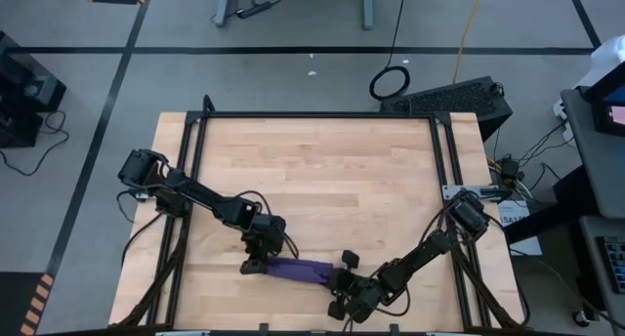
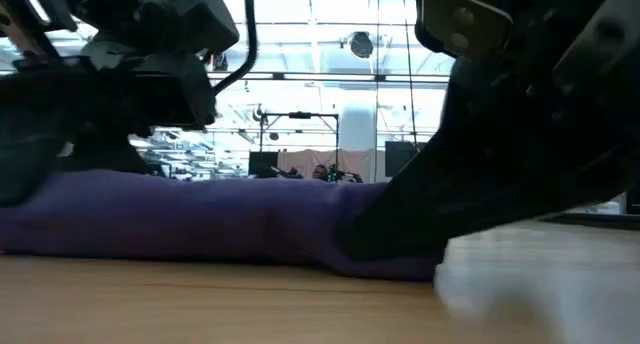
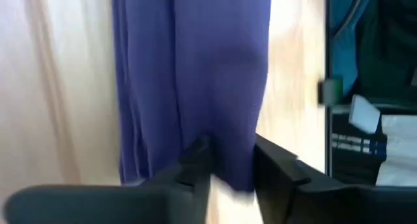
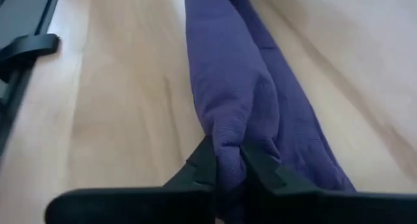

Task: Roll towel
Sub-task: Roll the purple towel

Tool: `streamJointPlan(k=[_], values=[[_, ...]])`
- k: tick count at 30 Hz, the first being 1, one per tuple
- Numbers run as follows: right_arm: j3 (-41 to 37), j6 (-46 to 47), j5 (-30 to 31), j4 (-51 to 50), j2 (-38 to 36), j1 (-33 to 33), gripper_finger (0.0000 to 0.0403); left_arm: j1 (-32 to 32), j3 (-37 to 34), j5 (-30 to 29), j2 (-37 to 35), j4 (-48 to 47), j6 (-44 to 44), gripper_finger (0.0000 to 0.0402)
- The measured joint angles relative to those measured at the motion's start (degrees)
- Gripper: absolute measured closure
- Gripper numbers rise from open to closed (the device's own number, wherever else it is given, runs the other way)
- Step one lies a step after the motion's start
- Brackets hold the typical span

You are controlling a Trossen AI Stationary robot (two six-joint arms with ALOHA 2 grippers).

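The purple towel [image 1: 298, 269] lies as a long, narrow roll on the wooden table [image 1: 322, 180], close to its near edge and running left to right. My left gripper [image 1: 256, 266] is at the roll's left end. In the left wrist view its fingers stand open on either side of that end [image 3: 228, 152]. My right gripper [image 1: 344, 280] is at the roll's right end and is shut on the cloth. In the low view the roll [image 2: 200, 219] rests flat on the wood between the two dark arms. My left gripper has the towel's left end [image 3: 228, 152] between its parted fingers; whether the fingers touch the cloth I cannot tell. My right gripper pinches a bunched ridge of several layers at the towel's right end [image 4: 228, 142] between its two fingers. The fingers slant down from the table's near right and lie along the roll. The roll rests on the table, slack.
A black metal frame [image 1: 444, 150] borders the table on the left, far and right sides, and one of its rails [image 4: 19, 48] shows beside the towel. The table's near edge is close behind both grippers. Bare wood stretches toward the far edge.
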Motion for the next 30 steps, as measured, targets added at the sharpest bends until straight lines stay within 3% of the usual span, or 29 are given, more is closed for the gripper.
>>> streamJointPlan(k=[7, 14, 18, 23, 26, 30], values=[[-0.2, 9.0, -7.7, -6.5, -4.0, -1.1, 0.037, -0.4, 0.0, -1.7, -6.8, -10.9, 3.1, 0.0221], [-0.2, 14.4, -14.7, -3.3, -4.1, -2.9, 0.0375, -9.2, 0.0, -25.1, -13.6, -1.0, 6.0, 0.02], [-0.2, 14.3, -15.7, 1.0, -4.1, -3.2, 0.037, -17.6, 0.0, -38.6, -13.0, 6.4, 11.0, 0.02], [-0.2, 15.3, -15.6, 2.2, -4.1, -3.2, 0.0373, -25.3, 0.0, -56.5, -9.8, 6.7, 15.7, 0.02], [-0.2, 15.8, -15.7, 2.1, -4.1, -3.3, 0.0374, -27.0, 0.0, -61.5, -6.8, 6.8, 17.2, 0.02], [-0.2, 16.4, -16.6, 2.1, -4.1, -3.6, 0.0372, -26.9, 0.0, -61.5, -3.2, 7.4, 16.6, 0.02]])
